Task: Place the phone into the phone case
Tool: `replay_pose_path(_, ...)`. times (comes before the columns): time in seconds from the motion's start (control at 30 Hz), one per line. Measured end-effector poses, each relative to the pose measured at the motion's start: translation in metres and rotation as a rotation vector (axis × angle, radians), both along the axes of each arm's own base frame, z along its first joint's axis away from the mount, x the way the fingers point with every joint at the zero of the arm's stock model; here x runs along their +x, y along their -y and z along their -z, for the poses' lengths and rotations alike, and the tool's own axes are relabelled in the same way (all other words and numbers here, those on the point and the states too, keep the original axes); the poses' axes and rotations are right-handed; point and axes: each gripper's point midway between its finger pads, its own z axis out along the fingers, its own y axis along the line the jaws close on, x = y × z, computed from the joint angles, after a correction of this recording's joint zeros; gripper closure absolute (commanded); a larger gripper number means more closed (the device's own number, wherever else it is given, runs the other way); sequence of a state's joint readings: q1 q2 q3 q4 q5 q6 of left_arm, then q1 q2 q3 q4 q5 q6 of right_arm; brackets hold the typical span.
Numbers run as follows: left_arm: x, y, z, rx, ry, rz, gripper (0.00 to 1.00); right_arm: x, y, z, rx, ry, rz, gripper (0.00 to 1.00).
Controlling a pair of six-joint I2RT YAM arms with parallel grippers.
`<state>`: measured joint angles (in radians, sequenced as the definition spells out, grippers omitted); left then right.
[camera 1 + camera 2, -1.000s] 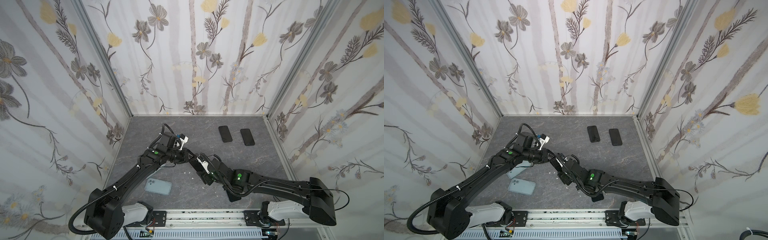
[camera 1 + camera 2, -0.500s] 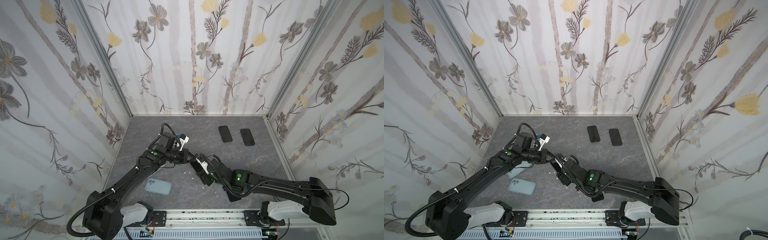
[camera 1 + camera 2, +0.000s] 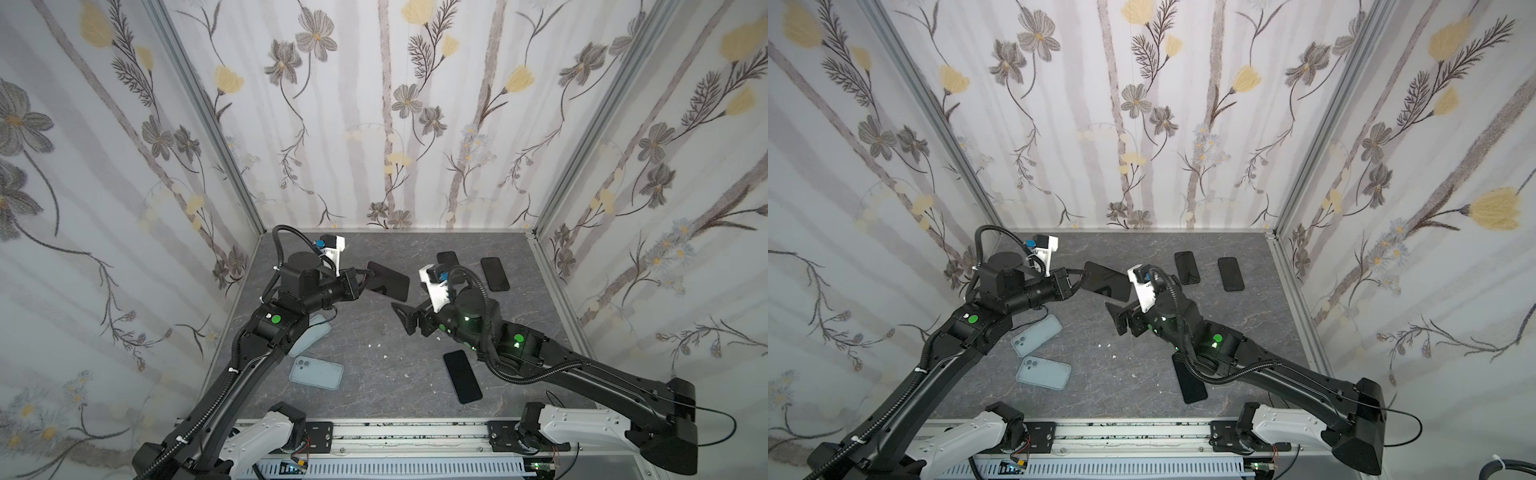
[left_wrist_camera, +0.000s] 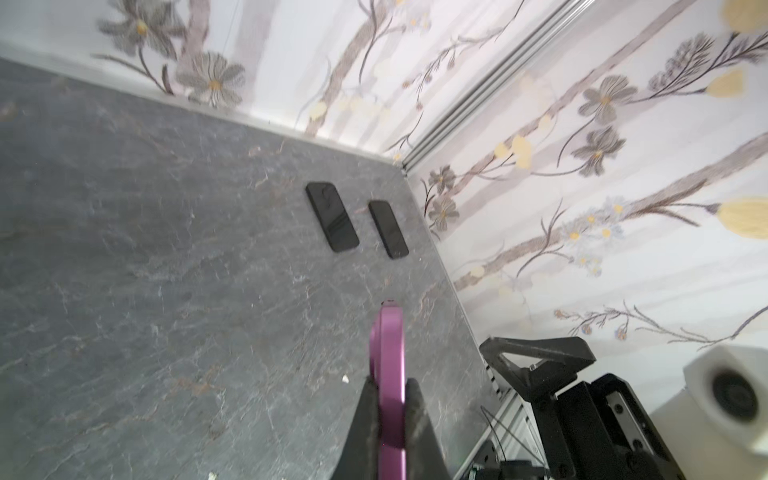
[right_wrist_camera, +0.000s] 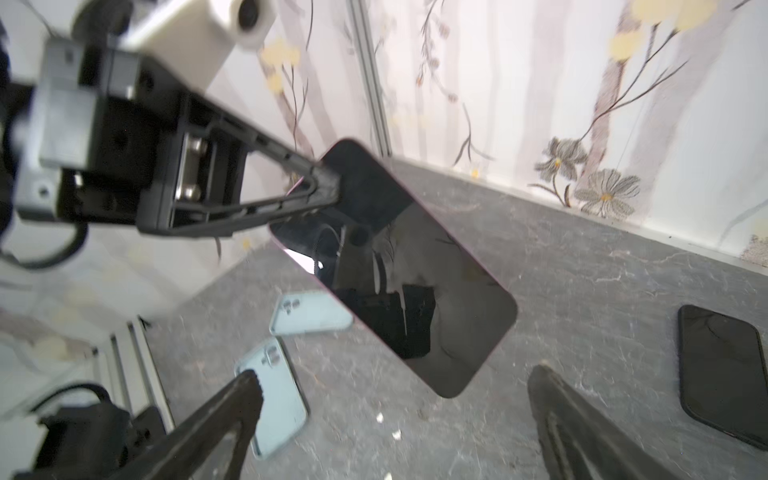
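The phone [image 3: 388, 281] [image 3: 1106, 282] is black-screened with a pink-purple rim and hangs tilted above the table's middle. My left gripper [image 3: 368, 277] [image 3: 1084, 276] [image 4: 390, 384] is shut on one end of it; the left wrist view shows its purple edge [image 4: 390, 361] pinched between the fingers. My right gripper [image 3: 405, 318] [image 3: 1117, 318] [image 5: 395, 374] is open, just below and apart from the phone's free end [image 5: 415, 282]. Two light blue phone cases [image 3: 316, 372] [image 3: 311, 338] [image 3: 1043, 372] [image 3: 1037, 336] lie on the table at front left, backs up.
Two black phones [image 3: 494, 273] [image 3: 446, 259] [image 4: 331, 216] [image 4: 388, 235] lie at the back right. Another [image 3: 462, 376] [image 3: 1190, 382] lies at the front beside the right arm. Small white crumbs [image 3: 376, 345] dot the middle. Flowered walls enclose three sides.
The right gripper's jaws have spread wide and let go of the phone. The left gripper has shut on it and now carries it alone, a little higher and farther back.
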<state>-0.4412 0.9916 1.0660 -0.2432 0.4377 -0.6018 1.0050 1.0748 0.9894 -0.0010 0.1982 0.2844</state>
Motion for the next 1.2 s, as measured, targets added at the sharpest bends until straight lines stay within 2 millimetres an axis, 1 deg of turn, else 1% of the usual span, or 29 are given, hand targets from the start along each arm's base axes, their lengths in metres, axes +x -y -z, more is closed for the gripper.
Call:
replay_pose_path(0.03,-0.002,-0.001,-0.011,-0.027,0.030,-0.004,1.00,0.004,0.011,-0.014,0.063,0.012,0.012,0.06)
replay_pose_path(0.1,-0.006,-0.003,-0.035,-0.091,0.098,-0.006,1.00,0.006,0.028,-0.034,0.160,0.029,0.018,0.12)
replay_pose_path(0.17,-0.012,-0.003,-0.057,-0.155,0.162,0.007,1.00,0.005,0.041,-0.053,0.247,0.045,0.009,0.13)
replay_pose_path(0.2,-0.015,-0.003,-0.068,-0.187,0.194,0.017,1.00,0.004,0.048,-0.062,0.287,0.056,0.008,0.16)
replay_pose_path(0.3,-0.026,-0.003,-0.091,-0.266,0.269,0.049,1.00,0.003,0.068,-0.085,0.400,0.089,0.009,0.22)
replay_pose_path(0.37,-0.034,-0.003,-0.103,-0.306,0.314,0.077,1.00,0.001,0.073,-0.098,0.458,0.105,-0.012,0.24)
replay_pose_path(0.43,-0.041,-0.001,-0.114,-0.340,0.352,0.113,1.00,-0.004,0.070,-0.110,0.495,0.116,-0.071,0.28)
replay_pose_path(0.5,-0.047,0.001,-0.120,-0.367,0.376,0.146,1.00,-0.006,0.063,-0.122,0.517,0.114,-0.133,0.33)
replay_pose_path(0.67,-0.058,0.005,-0.129,-0.418,0.407,0.212,1.00,-0.008,0.045,-0.137,0.552,0.077,-0.262,0.39)
replay_pose_path(0.73,-0.063,0.005,-0.133,-0.439,0.421,0.234,1.00,-0.009,0.038,-0.139,0.556,0.057,-0.313,0.41)
replay_pose_path(0.87,-0.072,0.003,-0.140,-0.465,0.452,0.259,1.00,-0.017,0.024,-0.138,0.548,0.023,-0.422,0.42)
replay_pose_path(0.9,-0.073,0.003,-0.142,-0.468,0.460,0.263,1.00,-0.020,0.020,-0.137,0.542,0.020,-0.456,0.45)
replay_pose_path(0.93,-0.075,0.002,-0.143,-0.472,0.464,0.264,1.00,-0.024,0.017,-0.136,0.536,0.016,-0.487,0.49)
replay_pose_path(0.97,-0.076,0.002,-0.143,-0.473,0.469,0.265,1.00,-0.027,0.014,-0.135,0.531,0.012,-0.519,0.51)
replay_pose_path(1.07,-0.078,0.001,-0.144,-0.476,0.476,0.266,1.00,-0.038,0.010,-0.135,0.527,0.004,-0.592,0.55)
replay_pose_path(1.13,-0.079,0.000,-0.144,-0.479,0.479,0.267,1.00,-0.044,0.010,-0.138,0.531,0.014,-0.625,0.60)
replay_pose_path(1.2,-0.081,0.000,-0.146,-0.482,0.489,0.272,1.00,-0.047,0.010,-0.139,0.533,0.019,-0.642,0.62)
